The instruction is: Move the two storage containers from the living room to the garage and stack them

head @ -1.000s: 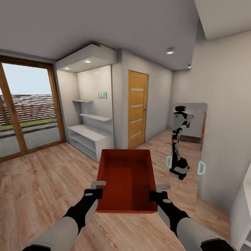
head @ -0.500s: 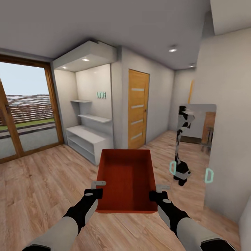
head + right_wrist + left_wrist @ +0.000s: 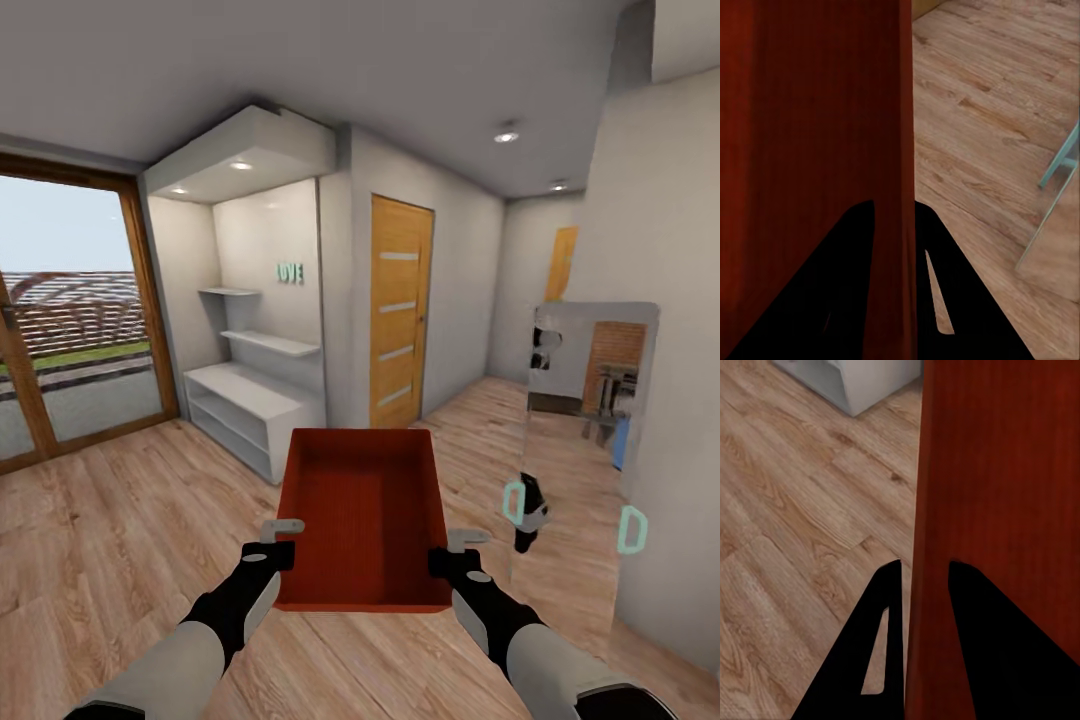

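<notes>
between both arms, red-orange lidless storage container (image 3: pixel 365 515), plain-walled.

one red-orange storage container (image 3: pixel 365 515), rectangular, plain flat walls, open top, no lid, interior empty, level and upright, held off the light wood plank floor (image 3: pixel 110 520), long axis pointing away, side walls pinched near the near end

container (image 3: pixel 365 515) between both arms | shelves (image 3: pixel 255 400) ahead-left | door (image 3: pixel 398 310) behind container | mirror (image 3: pixel 585 440) right

Mirror (image 3: pixel 585 440) right part in frame.
</notes>
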Robot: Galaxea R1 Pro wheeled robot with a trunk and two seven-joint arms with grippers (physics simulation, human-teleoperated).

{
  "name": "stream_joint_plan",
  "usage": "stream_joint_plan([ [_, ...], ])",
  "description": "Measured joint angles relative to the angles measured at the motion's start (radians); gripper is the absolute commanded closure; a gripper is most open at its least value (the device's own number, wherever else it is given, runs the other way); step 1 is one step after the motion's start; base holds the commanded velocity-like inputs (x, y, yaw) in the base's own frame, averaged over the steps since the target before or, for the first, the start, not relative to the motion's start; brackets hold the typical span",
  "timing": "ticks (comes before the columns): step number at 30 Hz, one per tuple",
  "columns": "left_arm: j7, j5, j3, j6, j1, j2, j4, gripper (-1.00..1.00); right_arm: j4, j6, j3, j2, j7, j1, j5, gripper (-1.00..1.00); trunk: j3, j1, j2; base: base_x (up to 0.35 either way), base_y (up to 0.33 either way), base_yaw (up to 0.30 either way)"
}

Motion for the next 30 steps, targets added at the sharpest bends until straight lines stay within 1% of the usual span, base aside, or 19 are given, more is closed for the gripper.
stream_joint_plan([
  [30, 0.000, 0.000, 0.001, 0.000, 0.000, 0.000, 0.002, 1.00, 0.000, 0.002, 0.001, 0.000, 0.000, 0.000, 0.000, 1.00, 0.000, 0.000, 0.000, 0.323, 0.080, 0.000],
])
